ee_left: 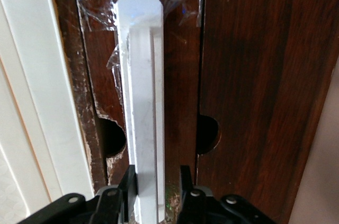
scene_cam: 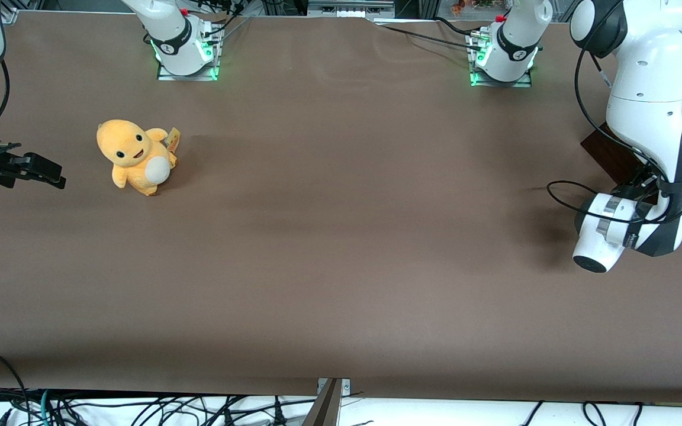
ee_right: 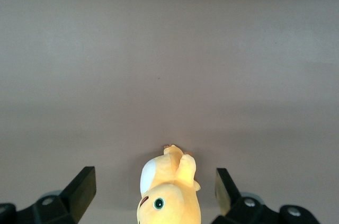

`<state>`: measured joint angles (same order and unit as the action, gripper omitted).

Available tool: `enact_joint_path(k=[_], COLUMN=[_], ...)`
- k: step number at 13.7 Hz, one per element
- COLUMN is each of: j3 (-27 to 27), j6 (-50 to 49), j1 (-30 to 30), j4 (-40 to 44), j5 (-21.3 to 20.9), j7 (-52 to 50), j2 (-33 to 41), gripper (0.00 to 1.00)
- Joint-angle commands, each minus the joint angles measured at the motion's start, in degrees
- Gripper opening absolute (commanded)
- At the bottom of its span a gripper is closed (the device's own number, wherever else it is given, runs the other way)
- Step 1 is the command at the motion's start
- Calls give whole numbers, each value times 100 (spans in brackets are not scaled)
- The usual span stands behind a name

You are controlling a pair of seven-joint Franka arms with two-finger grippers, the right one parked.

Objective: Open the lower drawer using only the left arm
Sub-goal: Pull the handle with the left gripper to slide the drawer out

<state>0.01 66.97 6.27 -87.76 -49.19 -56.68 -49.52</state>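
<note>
Right now, your picture is this:
Lower drawer [ee_left: 249,75]: dark brown front, at the working arm's end of the table; from the front you see only a dark corner of it.
Handle [ee_left: 142,102]: long white bar on that front, its long axis running straight away from the gripper.
Gripper [ee_left: 158,184]: the left arm's [scene_cam: 649,118], straddling the bar's near end, one black finger on each side, narrowly set about it; you cannot tell whether the pads truly press.
Coming move: in my judgement, pull square off the front, across the bar.
Hidden: drawer's inside, the bar's near end.
Farther off: yellow plush toy [scene_cam: 135,155], toward the parked arm's end.
</note>
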Motion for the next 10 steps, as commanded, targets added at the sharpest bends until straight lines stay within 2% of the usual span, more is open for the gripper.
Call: enact_joint_path(k=[1, 5, 10], j3=[-10, -10, -45], j6=[-17, -34, -96], j1=[32, 41, -99], j4=[163, 400, 435], j5=[-161, -170, -152], j7=[26, 122, 122], j2=[-93, -66, -57], gripper=[30, 9, 8])
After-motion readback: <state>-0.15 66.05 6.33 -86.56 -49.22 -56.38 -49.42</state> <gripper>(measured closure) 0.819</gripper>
